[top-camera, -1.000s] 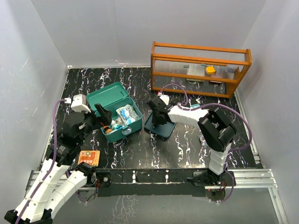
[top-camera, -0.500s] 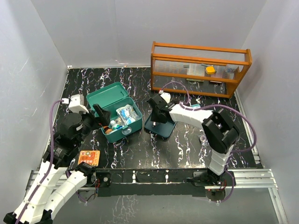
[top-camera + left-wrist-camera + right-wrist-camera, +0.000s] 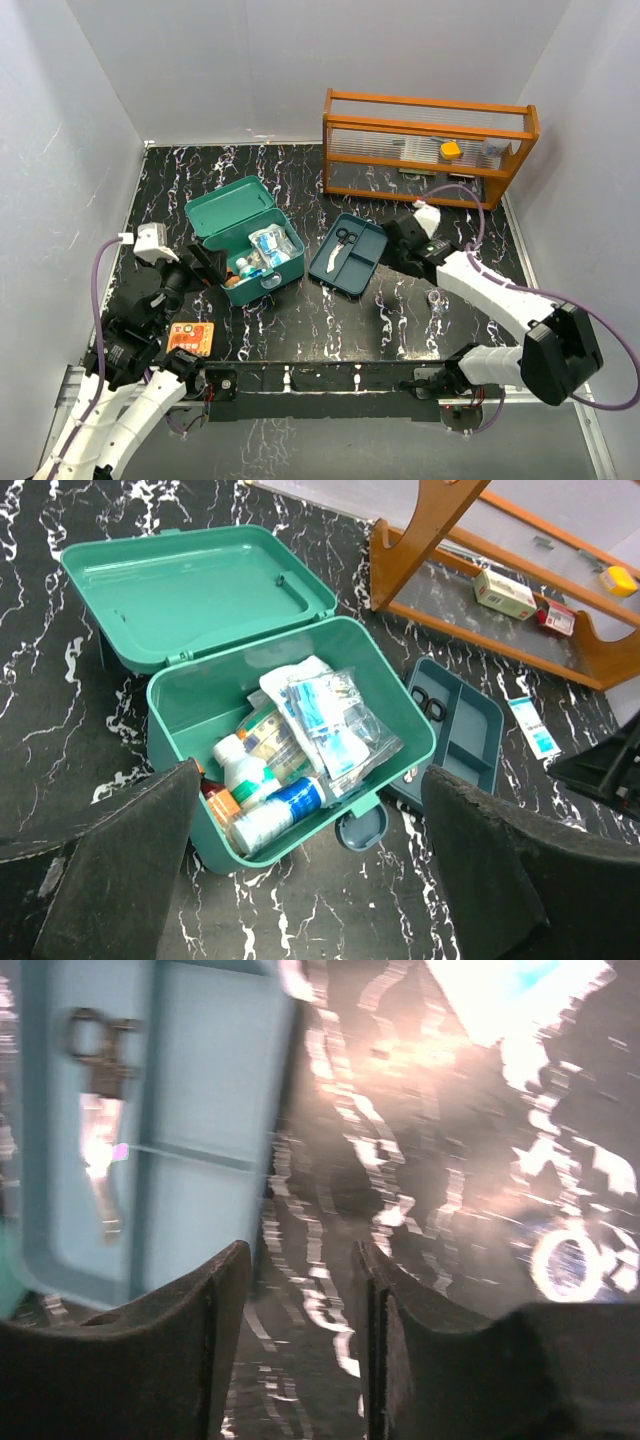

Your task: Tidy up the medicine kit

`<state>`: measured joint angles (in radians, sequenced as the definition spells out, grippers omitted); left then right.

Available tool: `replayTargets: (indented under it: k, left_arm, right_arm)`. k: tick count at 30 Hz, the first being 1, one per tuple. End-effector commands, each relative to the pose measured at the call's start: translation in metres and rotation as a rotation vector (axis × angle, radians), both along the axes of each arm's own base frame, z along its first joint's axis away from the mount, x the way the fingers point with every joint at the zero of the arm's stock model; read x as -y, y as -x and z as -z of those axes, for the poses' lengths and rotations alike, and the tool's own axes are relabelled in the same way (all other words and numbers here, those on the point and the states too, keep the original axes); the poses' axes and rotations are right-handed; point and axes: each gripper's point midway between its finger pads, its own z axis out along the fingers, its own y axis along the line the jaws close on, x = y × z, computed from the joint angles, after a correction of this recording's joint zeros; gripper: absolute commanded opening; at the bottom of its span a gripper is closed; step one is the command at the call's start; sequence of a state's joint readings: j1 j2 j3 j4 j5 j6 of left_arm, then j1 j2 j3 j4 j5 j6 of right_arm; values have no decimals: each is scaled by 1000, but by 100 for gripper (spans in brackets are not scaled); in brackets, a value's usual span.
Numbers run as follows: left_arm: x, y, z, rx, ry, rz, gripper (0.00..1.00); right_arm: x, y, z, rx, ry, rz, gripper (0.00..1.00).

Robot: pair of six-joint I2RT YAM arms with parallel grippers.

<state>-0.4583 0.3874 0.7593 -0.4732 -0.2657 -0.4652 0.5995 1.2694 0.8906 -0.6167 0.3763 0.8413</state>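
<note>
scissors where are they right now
In the top view the scissors lie in the long compartment of the loose tray, mid-table, just right of the open teal box and in front of the orange rack.

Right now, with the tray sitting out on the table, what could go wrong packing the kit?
The packets and bottles are heaped near the rim of the medicine kit, so the insert tray might not seat on top. The scissors lie loose in that tray; tilting it on a lift could spill them.
</note>
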Motion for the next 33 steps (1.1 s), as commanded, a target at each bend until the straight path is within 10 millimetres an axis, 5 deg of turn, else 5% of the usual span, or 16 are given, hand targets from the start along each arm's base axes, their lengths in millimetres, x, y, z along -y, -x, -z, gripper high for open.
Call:
replayTargets:
  k: [1, 7, 12, 16, 22, 30, 33]
  left_arm:
    - [-2, 2, 9, -3, 9, -9, 92]
    - [-6, 14, 20, 10, 27, -3, 99]
    - [-17, 19, 15, 63, 37, -43, 99]
    - [-15, 22, 13, 91, 46, -22, 99]
    - [-17, 21, 17, 74, 47, -37, 99]
    - [-12, 17, 23, 23, 25, -26, 99]
    - [-12, 15, 27, 9, 29, -34, 99]
  right_arm:
    - [55, 20, 7, -31, 75, 156, 49]
    - [95, 43, 11, -56, 139, 284, 64]
    - [125, 35, 3, -18, 239, 384, 77]
    - [140, 33, 22, -97, 254, 397, 80]
    - [107, 24, 56, -191, 89, 195, 78]
    - [107, 43, 77, -290, 84, 223, 74]
    - [84, 41, 79, -281, -18, 117, 70]
